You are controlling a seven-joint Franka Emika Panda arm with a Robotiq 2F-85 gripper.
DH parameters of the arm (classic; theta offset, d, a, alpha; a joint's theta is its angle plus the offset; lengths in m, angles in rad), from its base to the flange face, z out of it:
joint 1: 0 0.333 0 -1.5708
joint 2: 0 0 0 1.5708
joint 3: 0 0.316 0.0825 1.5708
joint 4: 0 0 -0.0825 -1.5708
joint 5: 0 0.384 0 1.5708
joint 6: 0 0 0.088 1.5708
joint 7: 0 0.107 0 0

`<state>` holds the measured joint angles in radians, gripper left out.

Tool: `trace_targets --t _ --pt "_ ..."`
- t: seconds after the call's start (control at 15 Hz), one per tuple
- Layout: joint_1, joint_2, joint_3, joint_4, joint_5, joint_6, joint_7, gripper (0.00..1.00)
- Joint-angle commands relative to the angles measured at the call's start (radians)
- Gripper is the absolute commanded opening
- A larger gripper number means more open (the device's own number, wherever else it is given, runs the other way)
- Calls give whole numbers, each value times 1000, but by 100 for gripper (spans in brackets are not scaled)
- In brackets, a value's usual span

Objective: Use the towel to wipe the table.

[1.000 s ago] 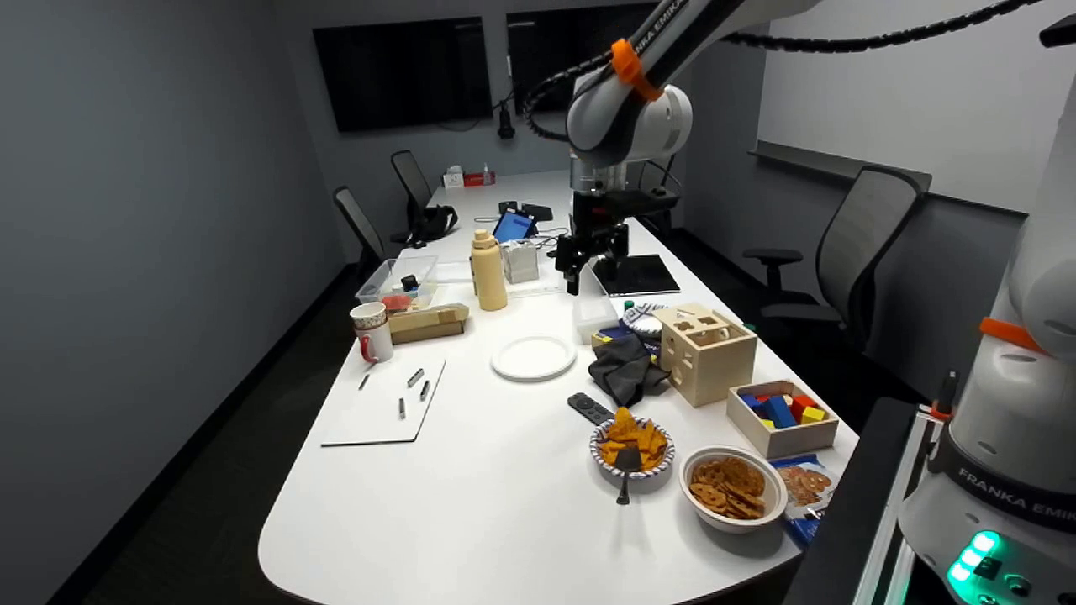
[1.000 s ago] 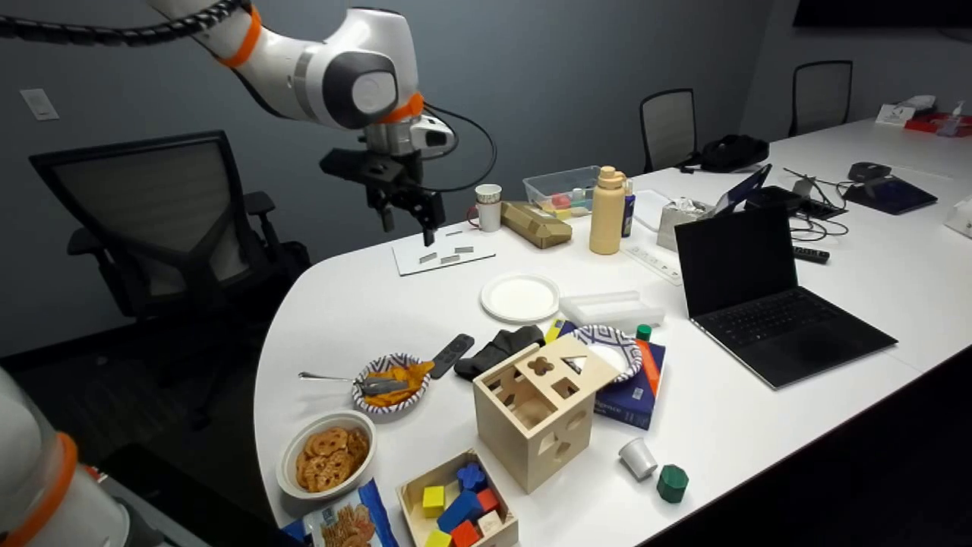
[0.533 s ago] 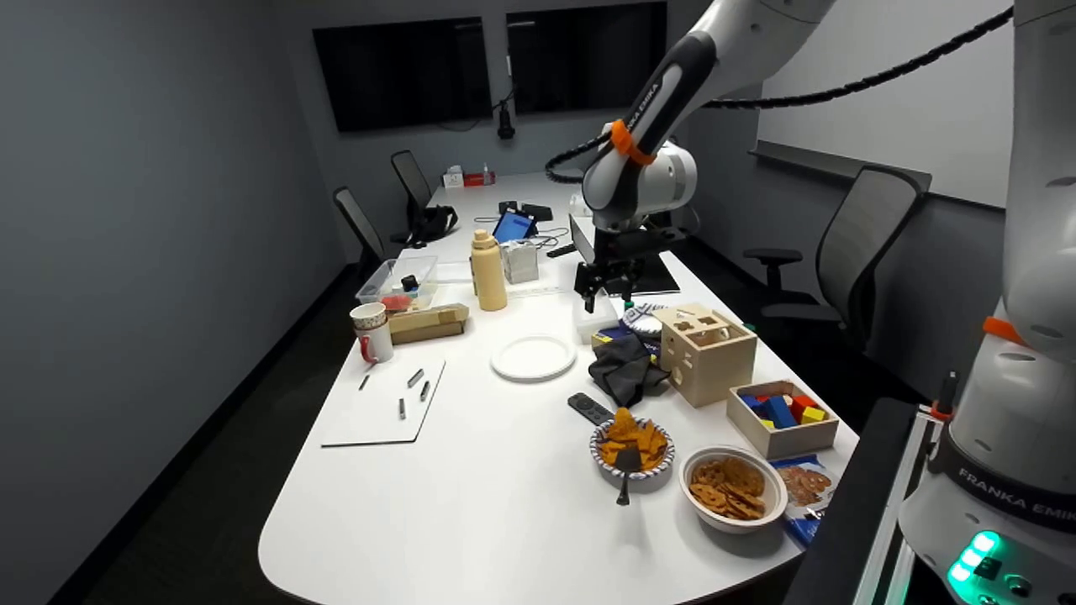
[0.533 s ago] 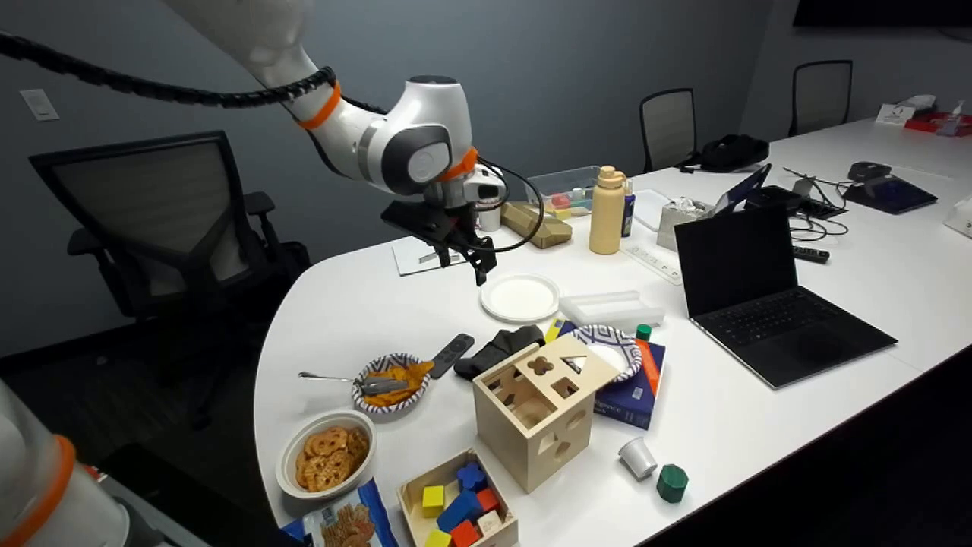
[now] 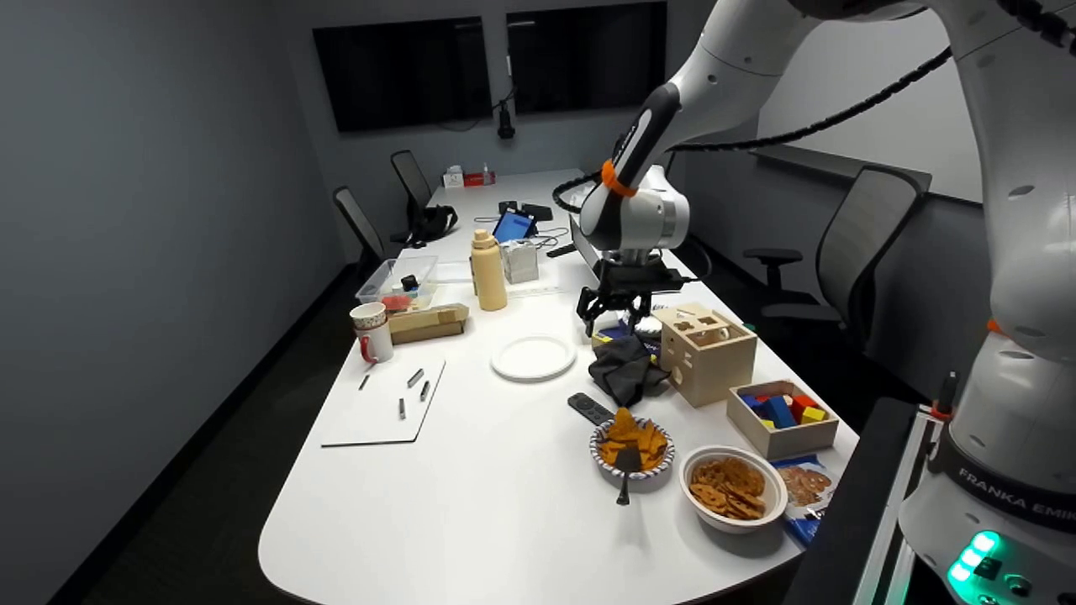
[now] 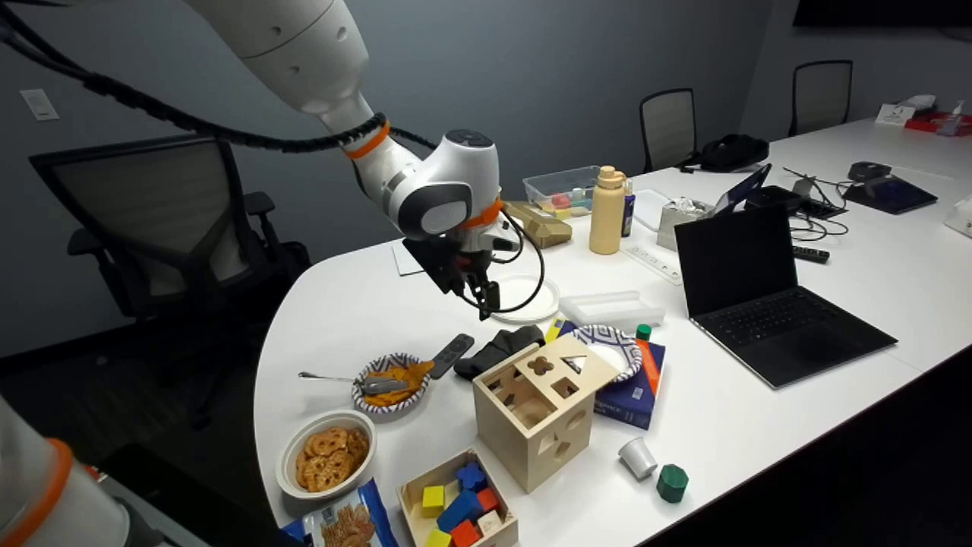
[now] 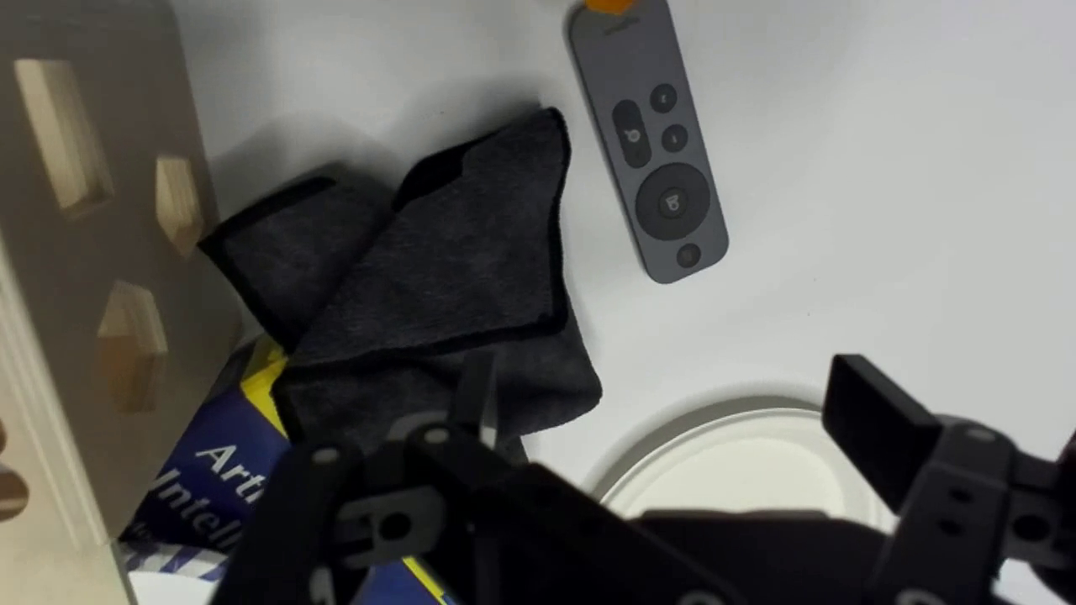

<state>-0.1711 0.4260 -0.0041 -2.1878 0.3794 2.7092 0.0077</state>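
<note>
the dark grey towel (image 7: 454, 260) lies bunched on the table (image 5: 471, 504) just beside the wooden shape box (image 5: 704, 361), on the side facing the white plate (image 5: 534, 358); whether its nearest corner touches the box i cannot tell. the gripper (image 7: 675, 407), the only one here, stands wide open with nothing between its fingers, above the table and apart from the towel. in the wrist view the towel lies from it towards the box: the box-side finger (image 7: 475, 395) covers part of the towel there, while the outer one, farther from the box, overlaps the plate's rim. in both exterior views the fingertips show higher than the towel and roughly over it, so i judge the coming move to be mostly a drop with a small shift towards the box. folded over itself, the towel has no clear long axis; the hem of its top flap runs roughly towards and away from the box, about in line with the jaws' spread. a pinch well short of the box seems safer, since going closer could bring a finger against its wall; the remote (image 7: 647, 143), past the towel from the box, could foul the outer finger.
</note>
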Motion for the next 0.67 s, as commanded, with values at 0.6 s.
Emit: trace_targets --t 0.6 --pt "51 200 -77 93 63 136 294 100"
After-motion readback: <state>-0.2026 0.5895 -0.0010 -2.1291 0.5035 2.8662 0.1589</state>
